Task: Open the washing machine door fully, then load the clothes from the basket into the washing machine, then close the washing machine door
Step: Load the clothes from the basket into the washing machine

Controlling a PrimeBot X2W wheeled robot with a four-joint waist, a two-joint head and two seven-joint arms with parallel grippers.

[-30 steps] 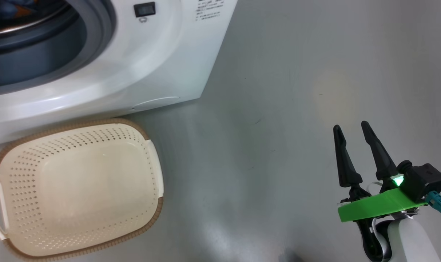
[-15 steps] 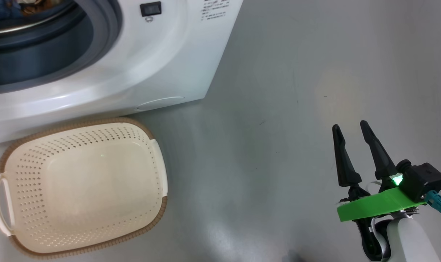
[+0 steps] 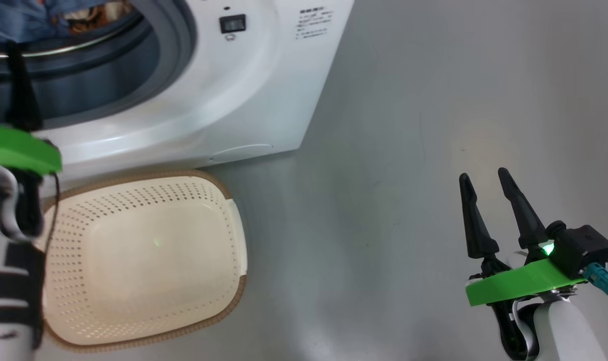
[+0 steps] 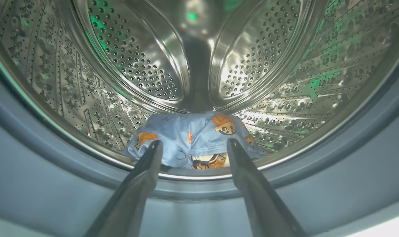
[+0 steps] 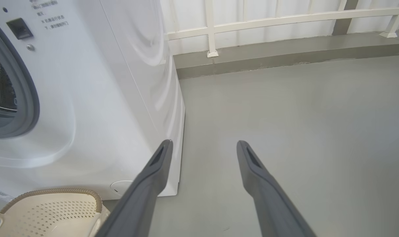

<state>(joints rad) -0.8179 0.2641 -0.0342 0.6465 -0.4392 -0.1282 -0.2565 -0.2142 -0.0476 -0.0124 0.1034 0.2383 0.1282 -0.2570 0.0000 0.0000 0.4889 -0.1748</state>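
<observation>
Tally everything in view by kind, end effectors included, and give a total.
Washing machine: 1
Basket: 1
Clothes bundle: 1
End effectors: 2 (left end effector, right end effector)
Total: 5

The clothes (image 4: 193, 138) lay in the washing machine (image 3: 244, 100); the basket (image 3: 143, 250) stood on the floor (image 3: 394, 150) before it.

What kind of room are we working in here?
Probably a laundry corner, maybe a lab mock-up: a white front-load washer on bare grey floor, a basket before it, a white railing behind.
</observation>
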